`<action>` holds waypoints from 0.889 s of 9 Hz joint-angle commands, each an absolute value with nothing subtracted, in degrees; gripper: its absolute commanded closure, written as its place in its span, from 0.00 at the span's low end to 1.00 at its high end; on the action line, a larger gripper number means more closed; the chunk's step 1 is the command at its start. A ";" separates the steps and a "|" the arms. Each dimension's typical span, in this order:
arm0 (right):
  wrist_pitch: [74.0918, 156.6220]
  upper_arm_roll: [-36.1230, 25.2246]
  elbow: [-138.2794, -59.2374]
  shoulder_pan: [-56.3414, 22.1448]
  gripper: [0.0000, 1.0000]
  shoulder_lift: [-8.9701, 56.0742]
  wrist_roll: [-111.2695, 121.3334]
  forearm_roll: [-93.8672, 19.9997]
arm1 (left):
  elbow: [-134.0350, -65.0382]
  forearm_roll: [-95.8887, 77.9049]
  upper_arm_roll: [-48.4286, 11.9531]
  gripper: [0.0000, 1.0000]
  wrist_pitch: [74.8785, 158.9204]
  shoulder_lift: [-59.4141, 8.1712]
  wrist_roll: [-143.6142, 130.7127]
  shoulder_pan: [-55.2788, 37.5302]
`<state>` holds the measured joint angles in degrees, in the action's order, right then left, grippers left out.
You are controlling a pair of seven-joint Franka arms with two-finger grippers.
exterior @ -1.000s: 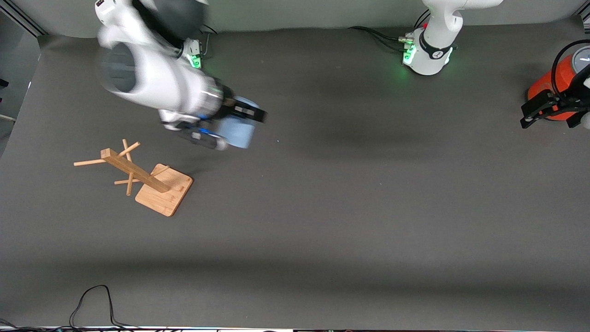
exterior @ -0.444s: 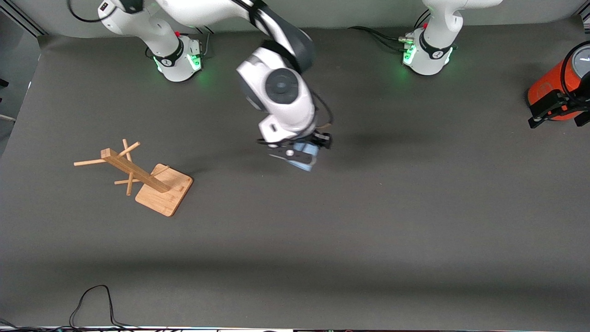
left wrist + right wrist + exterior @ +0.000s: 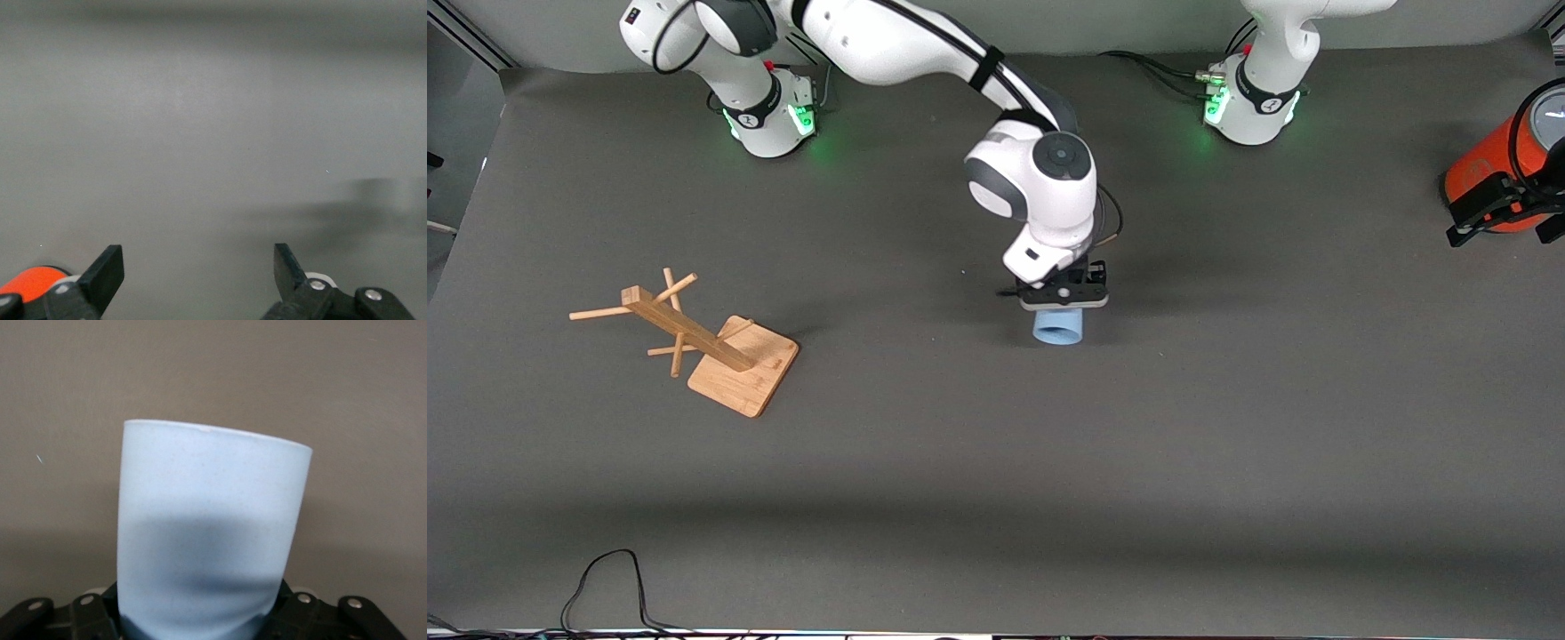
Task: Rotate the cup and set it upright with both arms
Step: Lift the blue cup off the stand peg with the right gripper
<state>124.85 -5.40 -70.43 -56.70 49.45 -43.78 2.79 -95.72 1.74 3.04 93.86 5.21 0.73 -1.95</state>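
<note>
Two white arms stand at the dark grey worktop. The right arm reaches out from its base toward the middle of the worktop, and the right gripper is clenched on the cup, a small light blue tumbler. In the front view the cup lies on its side just below the gripper, its round end turned toward the front camera; whether it touches the worktop or hangs slightly above it I cannot tell. In the right wrist view the cup fills the middle of the picture, its narrower end seated between the black gripper parts and its wider end pointing away from the wrist, with only the grey surface around it.

The left arm waits at its own end of the worktop. The left gripper is released, holding nothing; the left wrist view shows its two black fingers spread wide apart over bare grey surface. Just beside that gripper stands the orange canister with a grey lid, at the edge of the front view, and a sliver of orange shows in the left wrist view too.

Toward the right arm's end of the worktop a wooden rack with pegs stands on a square wooden base, well apart from the cup
</note>
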 commanded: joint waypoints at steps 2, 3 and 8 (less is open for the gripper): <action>125.33 -5.80 -61.11 -57.39 1.00 58.68 -25.95 6.24 | -96.33 2.64 2.81 0.00 94.04 4.05 1.49 -2.55; 125.94 -5.80 -60.04 -57.57 1.00 60.71 -22.45 6.24 | -96.42 2.55 2.90 0.00 93.96 3.61 1.41 -2.64; 123.68 -5.89 -60.29 -60.21 0.00 60.39 -22.24 6.50 | -96.33 1.93 2.81 0.00 93.43 1.76 0.62 -2.64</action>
